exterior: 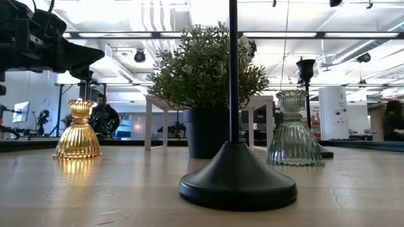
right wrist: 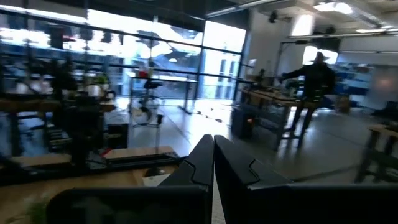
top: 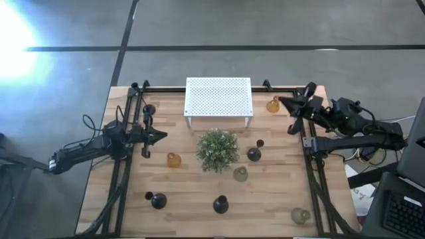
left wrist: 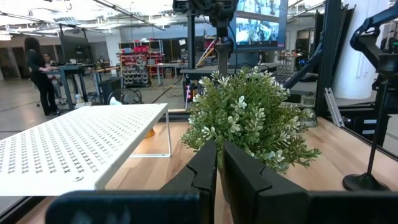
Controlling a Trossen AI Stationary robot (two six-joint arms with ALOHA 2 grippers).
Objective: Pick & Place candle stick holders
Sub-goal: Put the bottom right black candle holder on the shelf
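Currently my left gripper (top: pixel 161 135) is clenched empty at the table's left, facing the green plant (top: pixel 218 149). My right gripper (top: pixel 282 101) is clenched empty high above an amber candle stick holder (top: pixel 273 105) near the white perforated stand (top: pixel 218 97). Other holders lie scattered across the wooden table (top: pixel 192 199).

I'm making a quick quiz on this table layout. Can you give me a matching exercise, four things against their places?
Things:
1. white perforated stand
2. green plant
3. amber holder
4. left hand

Places:
A. just left of the plant
B. middle of the table
C. left side of the table, above it, empty
D. back edge of the table

Pairs: 1-D, 2-B, 3-A, 4-C
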